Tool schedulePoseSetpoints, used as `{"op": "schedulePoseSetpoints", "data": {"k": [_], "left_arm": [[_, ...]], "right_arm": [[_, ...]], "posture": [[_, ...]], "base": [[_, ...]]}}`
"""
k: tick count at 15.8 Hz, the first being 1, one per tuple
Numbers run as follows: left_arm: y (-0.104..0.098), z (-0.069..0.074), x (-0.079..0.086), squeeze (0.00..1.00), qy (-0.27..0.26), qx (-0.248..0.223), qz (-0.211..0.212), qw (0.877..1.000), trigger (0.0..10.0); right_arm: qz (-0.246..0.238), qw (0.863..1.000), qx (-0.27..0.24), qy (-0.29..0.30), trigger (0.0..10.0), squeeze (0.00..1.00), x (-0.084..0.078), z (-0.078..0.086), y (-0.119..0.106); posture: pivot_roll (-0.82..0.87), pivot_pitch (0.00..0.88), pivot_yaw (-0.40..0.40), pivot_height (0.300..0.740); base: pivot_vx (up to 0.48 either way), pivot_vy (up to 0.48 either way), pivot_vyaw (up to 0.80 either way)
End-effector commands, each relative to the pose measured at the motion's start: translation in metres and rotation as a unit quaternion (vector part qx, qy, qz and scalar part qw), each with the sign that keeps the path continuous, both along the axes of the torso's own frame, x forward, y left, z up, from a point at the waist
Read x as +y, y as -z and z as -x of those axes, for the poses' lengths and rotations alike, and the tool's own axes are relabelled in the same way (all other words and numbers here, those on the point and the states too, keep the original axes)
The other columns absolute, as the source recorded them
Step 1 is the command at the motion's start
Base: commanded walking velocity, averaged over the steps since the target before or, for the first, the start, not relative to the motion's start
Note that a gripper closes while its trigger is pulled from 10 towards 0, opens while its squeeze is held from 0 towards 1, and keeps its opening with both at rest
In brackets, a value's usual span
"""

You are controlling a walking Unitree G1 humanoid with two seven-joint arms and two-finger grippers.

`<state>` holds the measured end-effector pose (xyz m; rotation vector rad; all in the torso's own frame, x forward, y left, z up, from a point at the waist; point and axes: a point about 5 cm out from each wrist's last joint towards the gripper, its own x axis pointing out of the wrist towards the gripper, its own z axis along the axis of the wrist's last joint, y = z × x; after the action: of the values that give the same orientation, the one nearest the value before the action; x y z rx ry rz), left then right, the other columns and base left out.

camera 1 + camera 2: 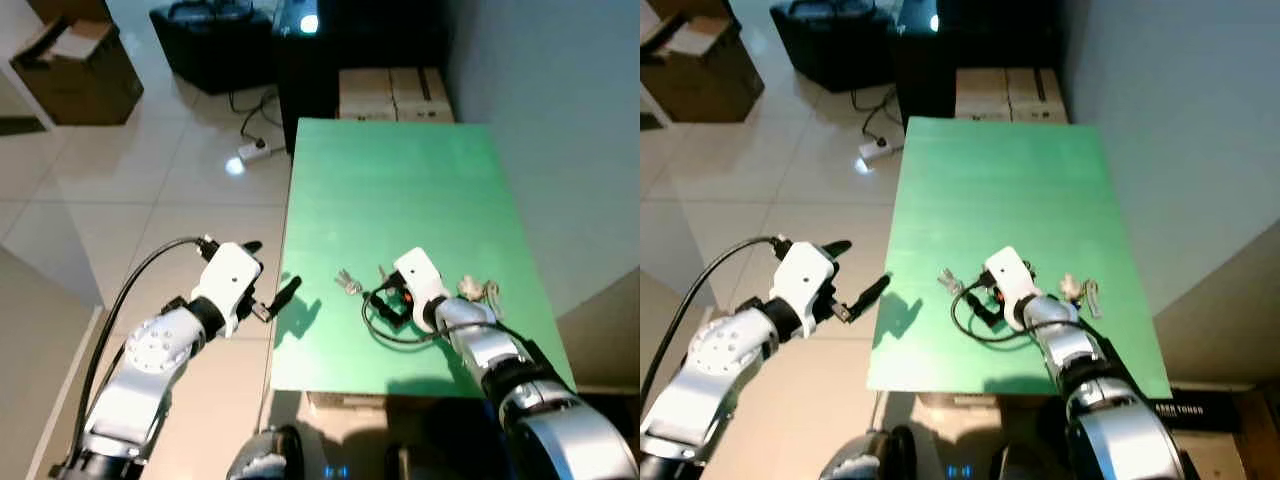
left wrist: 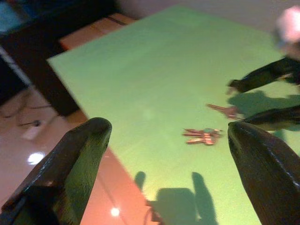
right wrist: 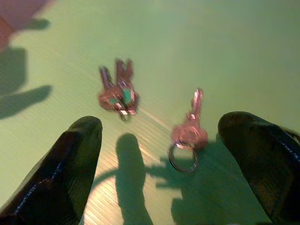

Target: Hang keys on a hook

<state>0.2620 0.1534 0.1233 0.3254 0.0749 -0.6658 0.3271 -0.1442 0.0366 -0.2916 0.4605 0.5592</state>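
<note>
The right gripper (image 3: 159, 164) is hovering low over the flat green tabletop (image 1: 400, 190), its two black fingers spread wide and holding nothing. Lying between those fingers is a single metal key on a round wire ring (image 3: 187, 133), resting on the green tabletop well back from its front edge. Just beside it, towards the tabletop's left edge, is lying a small bunch of metal keys with a green tag (image 3: 118, 93); the two are close but apart.

Judging the handling: these are looking light, thin, hard and slick, lying flat against the tabletop, so there is little height to pinch. The ring end is looking like the better hold, since the ring is what must go over a hook, but a flat key could skate away under closing fingers.

The left gripper (image 1: 270, 290) is hanging off the tabletop's left edge over the pale tiled floor (image 1: 150, 170), fingers parted and empty.

A small pale object (image 1: 478, 290) is lying on the tabletop just right of the right gripper; what it is, I cannot tell. The far half of the tabletop is giving open room. A grey wall (image 1: 560, 120) is running close along the tabletop's right side, and cardboard boxes (image 1: 395, 95) are sitting behind its far edge. No hook is making itself plain.
</note>
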Motion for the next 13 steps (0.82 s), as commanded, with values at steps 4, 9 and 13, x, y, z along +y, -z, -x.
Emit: {"op": "schedulePoseSetpoints", "data": {"k": [4,9,13], "left_arm": [[-0.005,0.003,0.001,0.00,0.026,0.016,-0.012,0.999,10.0],[-0.011,0.006,0.001,0.00,0.030,0.022,-0.015,0.999,10.0],[-0.014,0.016,0.001,0.00,0.067,0.050,-0.019,0.996,10.0]], "right_arm": [[0.022,0.998,0.026,0.055,10.0,0.00,-0.015,-0.012,-0.007],[0.010,0.998,0.047,0.037,10.0,0.00,-0.016,-0.020,-0.019],[0.005,0.998,0.051,0.026,5.8,0.00,-0.015,-0.021,-0.022]], "posture": [[0.05,0.300,0.093,0.740],[0.06,0.353,0.093,0.740],[0.07,0.366,0.086,0.740]], "base": [[0.000,0.000,0.00],[0.000,0.000,0.00],[0.000,0.000,0.00]]}}
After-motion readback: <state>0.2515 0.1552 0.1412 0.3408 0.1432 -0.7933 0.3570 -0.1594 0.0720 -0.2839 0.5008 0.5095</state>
